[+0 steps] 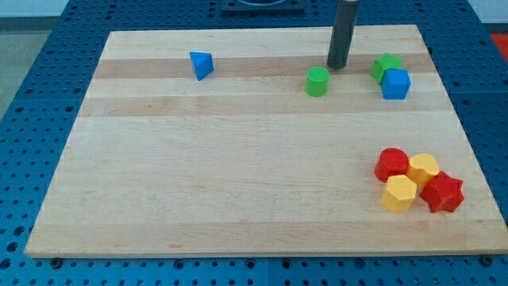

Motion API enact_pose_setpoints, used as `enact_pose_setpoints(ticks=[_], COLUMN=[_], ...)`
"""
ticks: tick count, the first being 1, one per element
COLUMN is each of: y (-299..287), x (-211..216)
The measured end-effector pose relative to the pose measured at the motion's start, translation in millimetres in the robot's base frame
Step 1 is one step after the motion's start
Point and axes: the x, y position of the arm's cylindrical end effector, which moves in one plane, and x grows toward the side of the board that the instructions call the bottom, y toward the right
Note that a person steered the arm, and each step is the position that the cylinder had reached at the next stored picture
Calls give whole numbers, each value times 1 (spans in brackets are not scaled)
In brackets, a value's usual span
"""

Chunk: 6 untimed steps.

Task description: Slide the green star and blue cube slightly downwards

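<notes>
The pale wooden worktop point(238, 191) lies on a blue perforated base point(32, 95). My tip point(337, 66), the lower end of a straight dark rod, rests on the wood near the view's top edge, right of centre. There is no hand on this arm, so nothing is spread, pressed together or pinching; only the rod shows.

The green star-shaped block point(386, 65) sits to the view's right of my tip, apart from it. The blue cube point(396, 84) touches the star's lower right side and partly covers it. Both lie close to the worktop's top right corner.

A small green cylinder-like block point(317, 81) stands just below and to the view's left of my tip, near it but not touching. A blue triangular wedge block point(202, 64) lies well apart, toward the view's top left.

Near the view's bottom right, four blocks cluster together, touching: a red rounded block point(391, 164), a yellow rounded block point(424, 168), a yellow hexagonal block point(398, 193) and a red star-shaped block point(442, 192).
</notes>
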Motion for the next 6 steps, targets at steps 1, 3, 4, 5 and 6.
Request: enact_pose_setpoints(ticks=[1,3,4,5,6], y=[29,84,91,84,78], x=[-14,-19,-15,-13,-4])
